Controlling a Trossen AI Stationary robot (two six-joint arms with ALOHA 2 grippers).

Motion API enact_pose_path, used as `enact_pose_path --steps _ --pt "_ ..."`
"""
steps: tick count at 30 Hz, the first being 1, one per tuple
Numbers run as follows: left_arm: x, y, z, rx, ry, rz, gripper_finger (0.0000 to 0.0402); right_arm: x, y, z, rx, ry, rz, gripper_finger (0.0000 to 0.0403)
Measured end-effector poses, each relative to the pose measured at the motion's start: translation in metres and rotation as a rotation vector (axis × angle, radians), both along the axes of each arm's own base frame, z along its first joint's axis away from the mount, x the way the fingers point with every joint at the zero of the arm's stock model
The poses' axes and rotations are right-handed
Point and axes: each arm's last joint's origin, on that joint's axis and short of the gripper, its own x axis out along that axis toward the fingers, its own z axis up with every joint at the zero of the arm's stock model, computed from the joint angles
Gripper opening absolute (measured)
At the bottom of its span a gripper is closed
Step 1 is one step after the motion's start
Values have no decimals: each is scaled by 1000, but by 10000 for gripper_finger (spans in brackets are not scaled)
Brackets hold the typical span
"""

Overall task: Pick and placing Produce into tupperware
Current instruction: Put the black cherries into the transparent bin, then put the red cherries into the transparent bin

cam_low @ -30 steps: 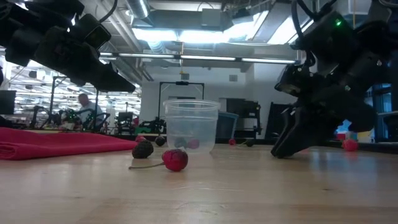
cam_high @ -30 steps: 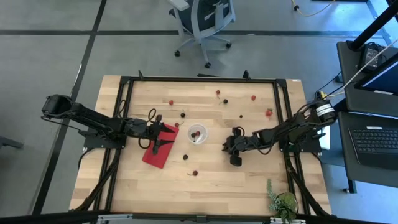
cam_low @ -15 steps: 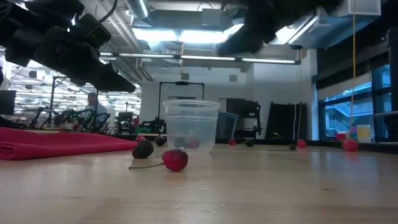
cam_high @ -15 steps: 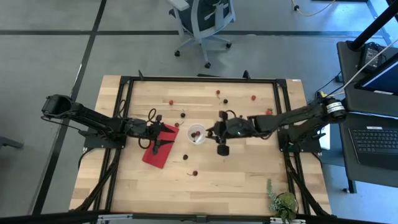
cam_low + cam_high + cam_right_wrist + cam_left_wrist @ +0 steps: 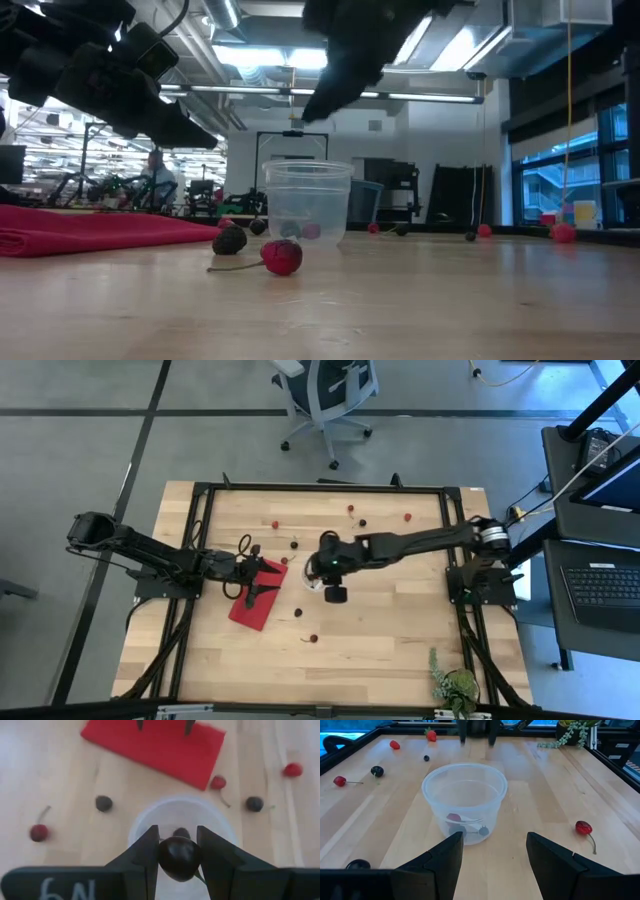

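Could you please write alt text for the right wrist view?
The right gripper holds a dark cherry directly above the clear cup, which already has fruit inside. Loose cherries lie on the wooden table around it, and a red cloth lies beyond.

Low view, items on the counter (image 5: 420, 300): clear tupperware (image 5: 307, 203) at centre, fruit inside; blackberry and red cherry (image 5: 283, 256) in front of it; red cloth (image 5: 90, 228) at left. My left tool (image 5: 175, 125) hangs upper left; my right tool (image 5: 330, 95) above the cup.
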Motion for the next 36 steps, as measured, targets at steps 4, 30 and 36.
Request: enact_pose_path --steps 4,30,36 --pt "0 0 0 0 1 0 212 11 -9 -24 -5 59 -18 115" --pt "0 0 0 1 2 0 212 16 -14 -19 -11 38 -28 168" --pt "0 0 -1 1 9 0 212 6 26 13 -9 -47 81 171"
